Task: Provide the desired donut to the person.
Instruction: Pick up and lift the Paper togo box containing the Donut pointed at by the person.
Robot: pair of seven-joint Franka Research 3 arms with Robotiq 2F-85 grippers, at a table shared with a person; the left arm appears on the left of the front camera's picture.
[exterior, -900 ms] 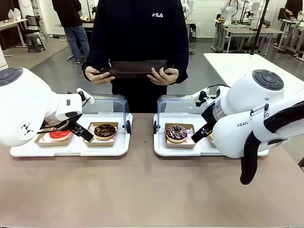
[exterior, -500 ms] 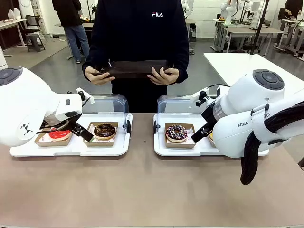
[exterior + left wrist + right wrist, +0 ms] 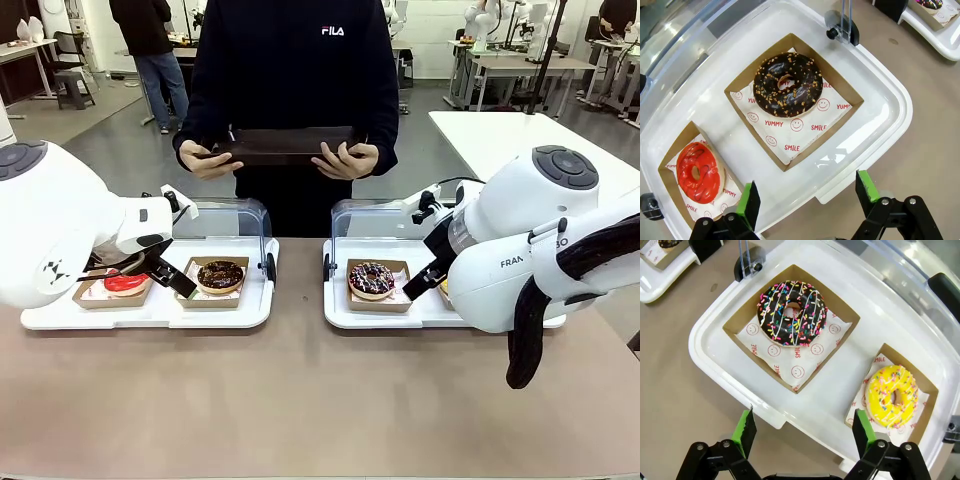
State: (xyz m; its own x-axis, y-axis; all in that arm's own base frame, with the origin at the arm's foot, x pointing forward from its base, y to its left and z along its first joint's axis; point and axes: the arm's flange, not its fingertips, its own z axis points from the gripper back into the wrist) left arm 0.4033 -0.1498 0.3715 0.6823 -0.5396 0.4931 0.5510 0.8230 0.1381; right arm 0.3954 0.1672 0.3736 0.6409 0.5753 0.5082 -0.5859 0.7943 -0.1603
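Well, over on the left the left gripper (image 3: pixel 807 194) hangs with its green-padded fingers spread wide and nothing between them, over an edge of the left white tray (image 3: pixel 150 316), where a red-glazed donut (image 3: pixel 697 171) and a chocolate donut with nut crumbs (image 3: pixel 788 84) each lie in their own paper-lined cardboard box, side by side. Across the table in the middle stands the person (image 3: pixel 300 80), holding a dark flat tray (image 3: pixel 285 143) in front of the body. On the right white tray (image 3: pixel 385 318) sit a chocolate donut with coloured sprinkles (image 3: pixel 792 312) and a yellow sprinkled donut (image 3: pixel 891 395), boxed likewise; the right gripper (image 3: pixel 804 432) hovers over that tray's edge, fingers wide apart, empty
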